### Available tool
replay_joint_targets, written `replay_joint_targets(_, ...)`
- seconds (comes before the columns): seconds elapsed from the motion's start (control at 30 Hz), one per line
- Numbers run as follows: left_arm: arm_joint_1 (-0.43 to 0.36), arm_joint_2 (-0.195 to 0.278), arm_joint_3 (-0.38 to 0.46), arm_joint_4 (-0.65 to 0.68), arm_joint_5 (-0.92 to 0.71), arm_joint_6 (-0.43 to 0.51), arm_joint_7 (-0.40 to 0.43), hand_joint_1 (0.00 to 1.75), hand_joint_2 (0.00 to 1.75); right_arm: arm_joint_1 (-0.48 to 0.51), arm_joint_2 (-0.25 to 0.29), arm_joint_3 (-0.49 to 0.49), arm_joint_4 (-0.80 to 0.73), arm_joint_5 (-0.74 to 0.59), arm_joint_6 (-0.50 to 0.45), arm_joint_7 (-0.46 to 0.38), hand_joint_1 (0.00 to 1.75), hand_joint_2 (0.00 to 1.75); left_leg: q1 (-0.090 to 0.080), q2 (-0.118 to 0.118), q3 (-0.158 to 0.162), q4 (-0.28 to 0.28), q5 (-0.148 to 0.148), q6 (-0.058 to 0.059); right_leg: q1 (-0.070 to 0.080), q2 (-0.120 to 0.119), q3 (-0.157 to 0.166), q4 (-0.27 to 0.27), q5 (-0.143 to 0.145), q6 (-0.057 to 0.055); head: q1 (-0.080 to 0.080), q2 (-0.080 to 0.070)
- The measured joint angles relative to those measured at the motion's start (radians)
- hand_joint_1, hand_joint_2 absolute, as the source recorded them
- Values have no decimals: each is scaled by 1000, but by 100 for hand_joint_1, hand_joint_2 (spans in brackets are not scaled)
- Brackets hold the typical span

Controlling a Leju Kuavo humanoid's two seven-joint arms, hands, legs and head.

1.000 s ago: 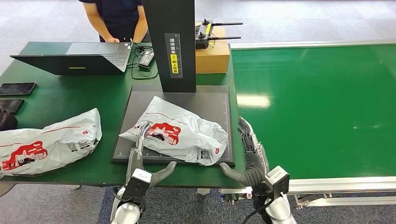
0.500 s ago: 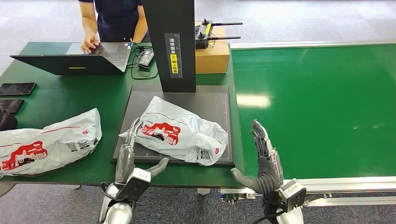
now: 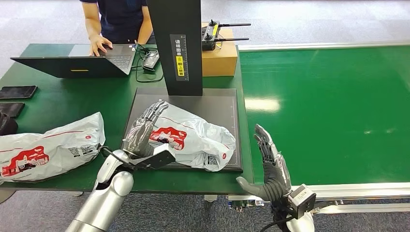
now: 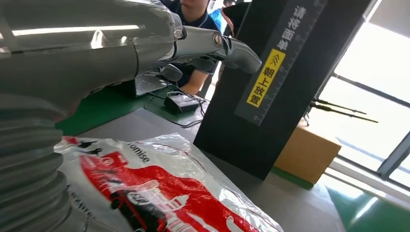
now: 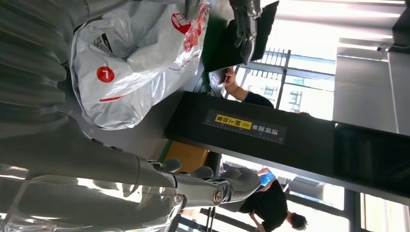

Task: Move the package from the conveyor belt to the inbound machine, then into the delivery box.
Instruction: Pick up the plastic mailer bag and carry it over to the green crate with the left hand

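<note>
A white plastic package (image 3: 193, 137) with red print lies on the dark platform (image 3: 222, 104) of the inbound machine, in front of its black column (image 3: 176, 46). My left hand (image 3: 142, 128) hovers over the package's left end with its fingers stretched out and nothing in it. The left wrist view shows the fingers (image 4: 212, 46) above the package (image 4: 159, 193). To the right of the platform my right hand (image 3: 270, 164) stands upright and open at the edge of the green conveyor belt (image 3: 329, 111), apart from the package (image 5: 130, 58).
A second white package (image 3: 48, 147) lies on the green table at the left. At the back a person (image 3: 121, 19) types on a laptop (image 3: 77, 60). A cardboard box (image 3: 220, 60) carries a remote controller (image 3: 215, 34). Two phones (image 3: 17, 92) lie at the far left.
My left hand has risen from the table's front edge to above the package's left end. My right hand has drawn away from the package's right end towards the belt.
</note>
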Motion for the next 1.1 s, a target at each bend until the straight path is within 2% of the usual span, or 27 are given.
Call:
replay_joint_targets(0.37,-228,16,-122,288,-56,-118,41,0,175,-35,0,0,23,-15,12,0,0,175,0,0,0,0,0,0,0,0,0,0,0,0,0,0)
replay_joint_targets(0.77,-369,13,-238,507,-75,-307,22,0,175,-62,0,0,48,-20,6,0,0,175,0,0,1,0,0,0,0,0,1,0,0,0,0,0)
replay_joint_targets(0.83,-386,10,-253,529,-76,-330,21,6,175,-62,0,0,49,-18,-1,0,0,175,0,0,2,0,0,0,0,0,2,0,0,0,0,0)
replay_joint_targets(0.97,-406,5,-272,555,-69,-349,13,175,175,-52,-1,-1,48,-16,-13,0,0,175,0,0,4,0,0,0,0,0,3,0,0,0,0,0)
replay_joint_targets(1.1,-413,6,-279,567,-37,-351,-3,175,175,-37,-2,-1,45,-15,-11,0,0,175,0,0,4,0,0,0,0,0,4,0,0,0,0,0)
